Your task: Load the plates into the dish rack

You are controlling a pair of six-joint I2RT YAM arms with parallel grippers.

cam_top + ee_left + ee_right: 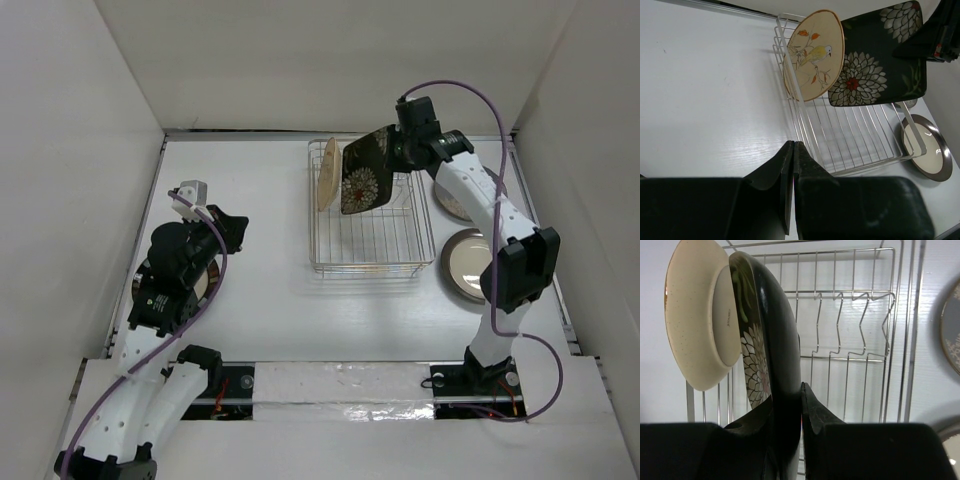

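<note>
White walls close in a white desk (pixel 270 310), seen from above. The dish rack (pixel 372 250), a rectangular basket of thin silver wire, sits toward the far middle. A tan plate (pixel 326 176) stands on edge at its far left corner. Just right of it, the right gripper (pixel 398 152) holds the black square plate (pixel 364 176) tilted over the rack's far end, its jaws clamped on the plate's upper right edge. The likely aim is the next slot along. Right of the rack two plates lie flat on the desk. The nearer round plate (pixel 466 264) is dark-rimmed with a cream centre, and the farther round plate (pixel 452 203) is partly behind the arm. One more plate (pixel 200 287) lies under the left arm. The left gripper (pixel 236 228) hangs well left of the rack.

From the left wrist, its jaws are pressed together with nothing between them. The tan plate looks oval here, painted with a bird and orange leaves, and leans on the rack's corner wires. The square plate's glossy face carries white flowers with red hearts.

From the right wrist, the jaws pinch the square plate edge-on, and it hangs tilted, left of the bent wire prongs (pixel 855 325). The tan plate's matte, speckled underside sits just left of it. Whether the two touch cannot be told.
</note>
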